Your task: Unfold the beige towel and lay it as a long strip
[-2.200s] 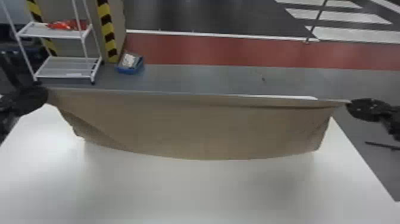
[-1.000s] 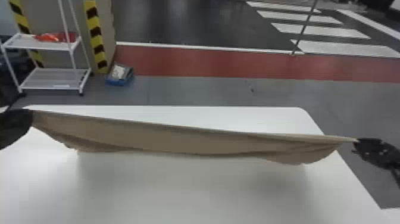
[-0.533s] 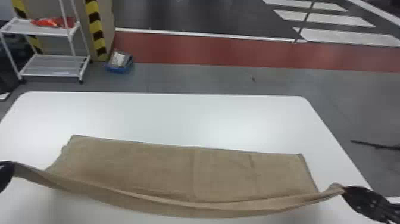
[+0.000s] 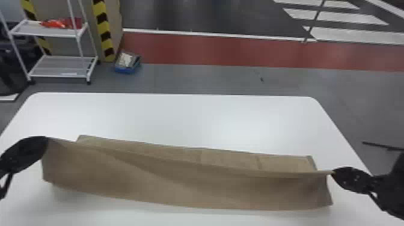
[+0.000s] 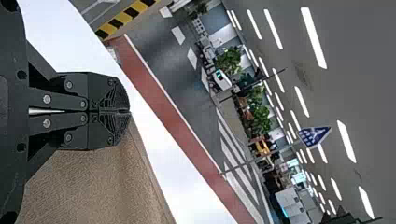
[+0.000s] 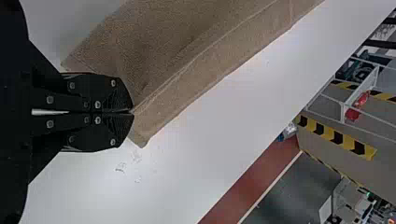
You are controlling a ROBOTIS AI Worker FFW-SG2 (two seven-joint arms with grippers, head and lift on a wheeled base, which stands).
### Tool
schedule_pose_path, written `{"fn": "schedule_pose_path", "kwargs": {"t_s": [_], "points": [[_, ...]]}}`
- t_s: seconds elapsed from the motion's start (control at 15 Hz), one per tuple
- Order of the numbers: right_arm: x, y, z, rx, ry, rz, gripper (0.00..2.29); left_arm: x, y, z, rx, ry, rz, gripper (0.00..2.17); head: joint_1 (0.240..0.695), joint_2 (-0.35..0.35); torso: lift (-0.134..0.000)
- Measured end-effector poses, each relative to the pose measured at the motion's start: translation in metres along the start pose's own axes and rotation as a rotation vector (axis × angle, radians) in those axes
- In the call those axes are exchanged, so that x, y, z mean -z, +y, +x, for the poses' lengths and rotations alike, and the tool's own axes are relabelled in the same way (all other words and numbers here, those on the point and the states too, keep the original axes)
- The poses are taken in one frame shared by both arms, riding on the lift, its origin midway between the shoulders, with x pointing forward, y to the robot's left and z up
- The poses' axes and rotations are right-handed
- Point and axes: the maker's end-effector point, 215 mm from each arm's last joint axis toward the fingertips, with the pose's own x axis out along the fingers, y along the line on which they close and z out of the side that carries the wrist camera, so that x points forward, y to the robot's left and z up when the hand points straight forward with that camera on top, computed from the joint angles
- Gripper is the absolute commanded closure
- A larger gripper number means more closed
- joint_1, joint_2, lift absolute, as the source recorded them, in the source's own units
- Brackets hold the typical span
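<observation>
Looking at beige towel [image 4: 180, 183] in head view, partly raised over near half of white worktop [image 4: 168, 117] and partly lying on it. Held up at left end of raised edge by left end effector [image 4: 46, 141], at right end by right end effector [image 4: 333, 172]. Strung crosswise between both, with slight sag along top edge and soft diagonal ripples in hanging panel. Dropping toward worktop on near side; can't tell whether touching along lower hem. Behind raised edge, see flat strip of same towel resting on worktop, marked with crosswise creases, ending in square corner toward right side. In left wrist view, reading left end effector [image 5: 130, 111] as closed, with fingertips together on towel edge and cloth spreading from them. In right wrist view, reading right end effector [image 6: 132, 112] as closed too, pinching towel edge at tips, near loose corner. Past far edge of worktop, noting white rack [image 4: 54, 75] on left with red item [image 4: 58, 23] on upper shelf, beside panel with yellow-and-black striping [image 4: 103, 30]. Next to that, on floor, blue box [image 4: 127, 71] with pale contents. Farther off, crossing floor, red band [image 4: 225, 51], then white stripes [image 4: 336, 16] toward right. From left wrist, also catching green plants [image 5: 229, 60], blue sign [image 5: 314, 136] and ceiling lights [image 5: 313, 37].
</observation>
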Motion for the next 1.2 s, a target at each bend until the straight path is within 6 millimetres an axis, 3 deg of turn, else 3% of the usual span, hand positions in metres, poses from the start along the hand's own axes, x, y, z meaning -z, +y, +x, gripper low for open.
{"fn": "schedule_pose_path", "kwargs": {"t_s": [0.27,0.73,0.8,0.87,0.93,1.0,1.2], "points": [[-0.004,-0.016,0.023,-0.015,0.052,0.007,2.26,0.023,0.023,0.04,-0.001,0.096,-0.047,1.71,0.695,-0.102,-0.111],[-0.006,-0.032,0.035,-0.012,0.08,0.0,2.26,0.035,0.03,0.061,0.012,0.141,-0.031,1.7,0.695,-0.1,-0.111],[-0.009,-0.034,0.037,-0.007,0.08,-0.005,2.07,0.033,0.03,0.064,0.012,0.14,-0.028,1.69,0.695,-0.1,-0.111],[-0.014,-0.037,0.041,0.005,0.081,-0.015,1.35,0.032,0.032,0.067,0.005,0.138,-0.026,1.29,0.695,-0.098,-0.111],[-0.018,-0.041,0.045,0.023,0.082,-0.021,0.42,0.031,0.034,0.069,-0.007,0.136,-0.025,0.51,0.695,-0.095,-0.111],[-0.019,-0.044,0.048,0.039,0.086,-0.019,0.0,0.029,0.034,0.071,-0.01,0.131,-0.027,0.0,0.695,-0.096,-0.111],[-0.017,-0.048,0.055,0.063,0.107,0.0,0.05,0.03,0.032,0.073,-0.019,0.126,-0.039,0.02,0.695,-0.101,-0.111]]}}
